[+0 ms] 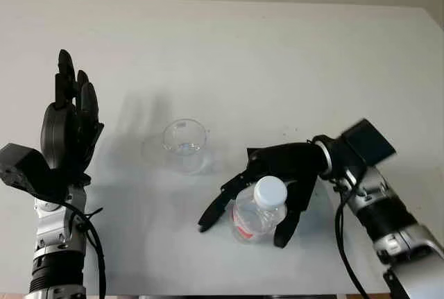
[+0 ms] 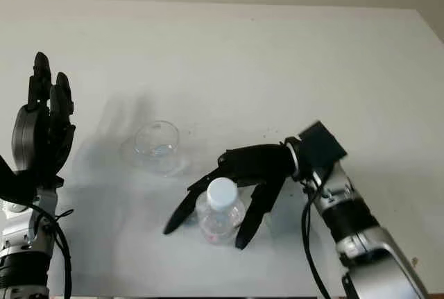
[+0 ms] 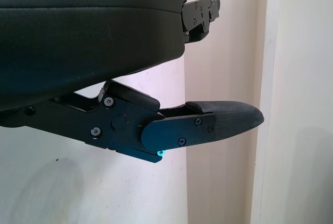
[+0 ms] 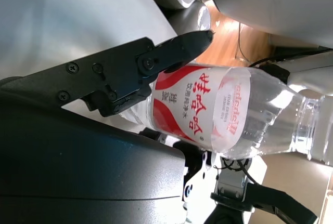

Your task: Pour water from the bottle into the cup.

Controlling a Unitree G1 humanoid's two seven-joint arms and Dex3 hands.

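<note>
A clear water bottle [image 1: 258,212] with a white cap and a red-and-white label stands upright near the table's front edge. My right hand [image 1: 243,231] reaches over it from the right, open, with the fingers well out to its left and the thumb close by its right side. In the right wrist view the bottle [image 4: 229,112] lies right by the palm, with a black finger [image 4: 156,60] beside its label. A clear plastic cup [image 1: 186,143] stands upright to the bottle's back left. My left hand [image 1: 76,77] is held up at the far left, open, apart from the cup.
The white table [image 1: 277,63] stretches back to a pale wall. Its front edge runs just below the bottle and both arms. The left wrist view shows a black finger [image 3: 223,120] against the wall.
</note>
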